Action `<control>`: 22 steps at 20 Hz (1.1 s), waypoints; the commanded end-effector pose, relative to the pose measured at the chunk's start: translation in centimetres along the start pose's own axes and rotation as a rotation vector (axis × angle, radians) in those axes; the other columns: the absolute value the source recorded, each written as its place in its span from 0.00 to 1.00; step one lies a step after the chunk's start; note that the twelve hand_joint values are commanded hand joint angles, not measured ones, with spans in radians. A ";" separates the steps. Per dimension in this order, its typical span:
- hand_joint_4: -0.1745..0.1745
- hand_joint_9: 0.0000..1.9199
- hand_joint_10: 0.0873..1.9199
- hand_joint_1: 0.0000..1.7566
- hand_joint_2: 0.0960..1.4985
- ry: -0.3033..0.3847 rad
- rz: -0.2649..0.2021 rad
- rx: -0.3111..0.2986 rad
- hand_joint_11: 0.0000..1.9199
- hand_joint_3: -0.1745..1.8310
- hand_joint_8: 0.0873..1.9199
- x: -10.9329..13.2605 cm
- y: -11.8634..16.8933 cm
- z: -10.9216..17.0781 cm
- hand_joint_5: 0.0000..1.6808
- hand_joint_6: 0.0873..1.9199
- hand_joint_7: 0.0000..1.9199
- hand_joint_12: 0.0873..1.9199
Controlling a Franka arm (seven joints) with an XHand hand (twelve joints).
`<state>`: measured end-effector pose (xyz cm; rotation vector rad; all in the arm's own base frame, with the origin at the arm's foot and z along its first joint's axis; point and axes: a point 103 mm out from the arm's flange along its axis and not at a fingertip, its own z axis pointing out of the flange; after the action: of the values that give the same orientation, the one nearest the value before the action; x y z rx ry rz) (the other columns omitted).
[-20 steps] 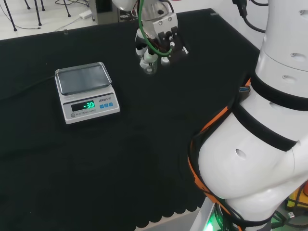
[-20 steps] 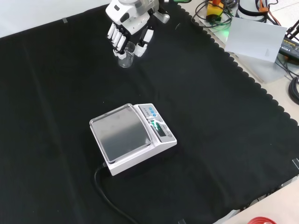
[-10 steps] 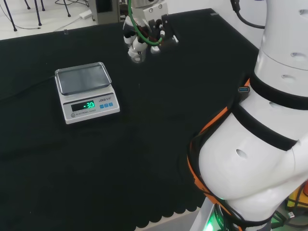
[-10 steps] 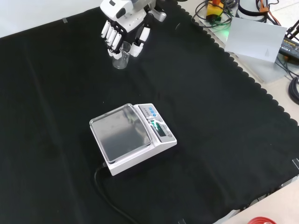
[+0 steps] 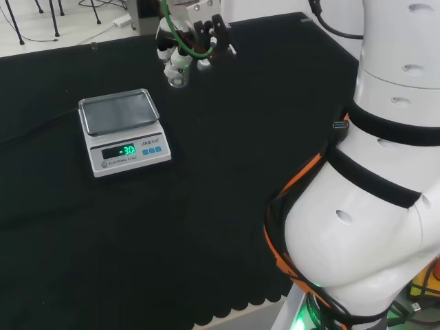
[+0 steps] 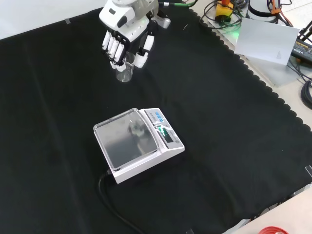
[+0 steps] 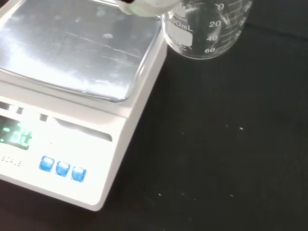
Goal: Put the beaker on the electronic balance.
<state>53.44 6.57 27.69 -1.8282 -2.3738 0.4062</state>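
The black and white robot hand [image 6: 123, 29] is hanging above the black cloth [image 6: 219, 122], fingers [image 6: 111, 45] and thumb curling round a small clear glass beaker [image 6: 125, 71] with printed graduation marks. The beaker is sitting upright between the fingers and the thumb, its lower part sticking out below the fingertips. In the front view, it is looking clear of the cloth, though contact cannot be told for sure.

The white electronic balance with a square steel pan [image 6: 127, 138] is standing on the cloth well apart from the hand, nearer the camera in the front view and left of and below the hand [image 5: 185, 42] in the head view. Its green display [image 5: 119, 150] is glowing, blue buttons [image 7: 62, 169] lying beside it. The pan is carrying nothing.

In the wrist view, the beaker [image 7: 204, 29] is hanging just past the pan's [image 7: 77, 48] corner, over bare cloth, not over the pan. A black cable [image 6: 114, 209] is running off the balance's far side from the hand.
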 end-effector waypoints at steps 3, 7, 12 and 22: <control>0.26 0.50 0.36 0.62 0.77 -0.024 -0.070 0.047 0.34 0.07 0.36 2.6 2.7 0.0 0.52 0.58 0.37 0.66; 0.25 0.50 0.36 0.62 0.77 -0.072 -0.113 0.068 0.34 0.07 0.36 4.5 4.3 0.1 0.52 0.58 0.38 0.66; 0.25 0.50 0.36 0.62 0.77 -0.102 -0.179 0.078 0.34 0.07 0.36 7.2 6.2 -0.1 0.52 0.58 0.38 0.66; 0.24 0.50 0.36 0.62 0.77 -0.132 -0.252 0.124 0.35 0.07 0.36 10.3 9.1 0.2 0.52 0.58 0.38 0.65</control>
<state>58.82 16.90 25.53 -1.5501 -2.5538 0.5799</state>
